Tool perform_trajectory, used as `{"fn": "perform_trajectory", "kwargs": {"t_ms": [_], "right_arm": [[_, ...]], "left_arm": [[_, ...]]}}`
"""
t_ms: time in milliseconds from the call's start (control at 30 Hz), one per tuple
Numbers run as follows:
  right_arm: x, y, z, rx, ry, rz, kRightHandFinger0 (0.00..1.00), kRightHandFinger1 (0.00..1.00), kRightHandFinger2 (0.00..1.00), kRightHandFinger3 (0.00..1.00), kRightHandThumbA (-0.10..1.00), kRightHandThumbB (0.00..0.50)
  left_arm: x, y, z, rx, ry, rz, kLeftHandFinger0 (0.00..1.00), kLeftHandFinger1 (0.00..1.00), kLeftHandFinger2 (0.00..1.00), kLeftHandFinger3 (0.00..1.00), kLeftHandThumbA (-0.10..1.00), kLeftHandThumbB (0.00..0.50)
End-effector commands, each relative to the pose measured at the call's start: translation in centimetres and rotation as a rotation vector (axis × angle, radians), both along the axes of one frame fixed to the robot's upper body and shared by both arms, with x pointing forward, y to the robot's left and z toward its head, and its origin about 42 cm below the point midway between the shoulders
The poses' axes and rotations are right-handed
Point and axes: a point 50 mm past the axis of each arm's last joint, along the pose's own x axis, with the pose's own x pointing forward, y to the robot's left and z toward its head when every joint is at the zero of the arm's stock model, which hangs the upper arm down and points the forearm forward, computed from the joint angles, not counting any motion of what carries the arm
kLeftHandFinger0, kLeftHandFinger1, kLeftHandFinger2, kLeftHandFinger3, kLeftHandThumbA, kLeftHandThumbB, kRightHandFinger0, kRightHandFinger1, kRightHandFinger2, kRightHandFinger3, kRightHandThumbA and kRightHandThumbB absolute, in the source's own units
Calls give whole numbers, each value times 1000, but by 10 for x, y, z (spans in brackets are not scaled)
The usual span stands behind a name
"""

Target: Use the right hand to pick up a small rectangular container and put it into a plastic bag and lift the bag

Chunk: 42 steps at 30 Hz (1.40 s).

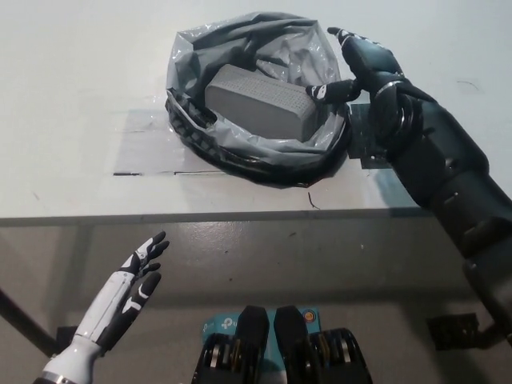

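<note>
1. White left hand [132,284] is seen nearest, low left, below the table edge, fingers spread wide, nothing held.
2. White table [80,96] is seen beyond it, a clear taped patch [144,148] on its top.
3. Grey plastic bag [256,96] is set on the table, mouth open upward.
4. Grey rectangular container [260,100] is lying inside the bag, tilted.
5. Black right hand [360,68] is placed at the bag's right rim; fingers apart, thumb touching the plastic, no grasp visible.
</note>
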Motion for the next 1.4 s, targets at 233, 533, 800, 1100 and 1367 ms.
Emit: {"fn": "perform_trajectory", "kwargs": {"t_ms": [233, 533, 800, 1100, 1367], "right_arm": [[7, 8, 22, 203, 41, -55, 694, 1000, 1000, 1000, 754, 351], [11, 13, 32, 458, 295, -73, 1, 4, 193, 624, 490, 207], [11, 1, 28, 658, 491, -52, 0, 206, 431, 300, 276, 173], [13, -7, 31, 784, 528, -45, 0, 239, 734, 253, 280, 156], [16, -7, 56, 864, 463, -18, 0, 231, 810, 821, 257, 130]], "left_arm": [[0, 4, 8, 33, -54, -29, 932, 1000, 990, 1000, 1000, 188], [3, 5, 10, 40, -66, -36, 940, 993, 978, 1000, 1000, 180], [5, 4, 11, 40, -63, -38, 927, 968, 972, 1000, 1000, 189], [9, 5, 14, 39, -72, -42, 900, 927, 957, 1000, 1000, 193], [9, 4, 14, 34, -68, -43, 887, 912, 953, 1000, 1000, 183]]}}
